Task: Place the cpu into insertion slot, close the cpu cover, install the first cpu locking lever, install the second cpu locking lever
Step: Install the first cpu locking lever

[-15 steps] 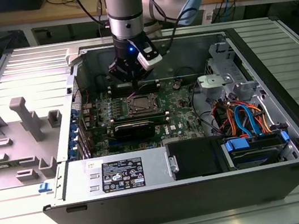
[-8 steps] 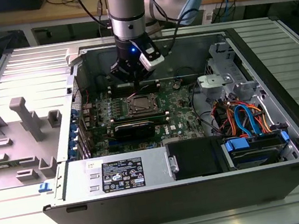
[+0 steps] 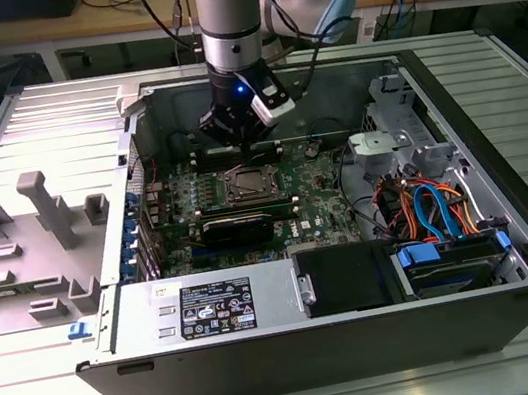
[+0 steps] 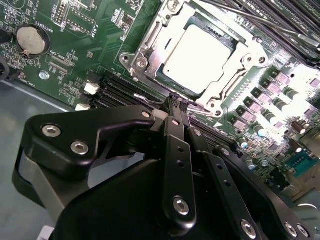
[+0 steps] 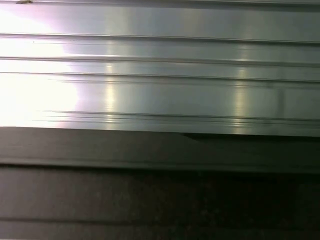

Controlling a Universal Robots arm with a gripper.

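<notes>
In the second wrist view the gripper [image 4: 178,107] hangs low in the frame, fingers pressed together, holding nothing. The cpu [image 4: 199,56] sits in the slot [image 4: 227,85] at upper centre, the cover [image 4: 172,22] framing it, on the green board [image 4: 75,65].

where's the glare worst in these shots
In the first wrist view, a white blowout on the ribbed metal surface; in the second wrist view, the chip washes pale and the board's edge blooms; in the exterior view, the ribbed table glares white at the left.
</notes>
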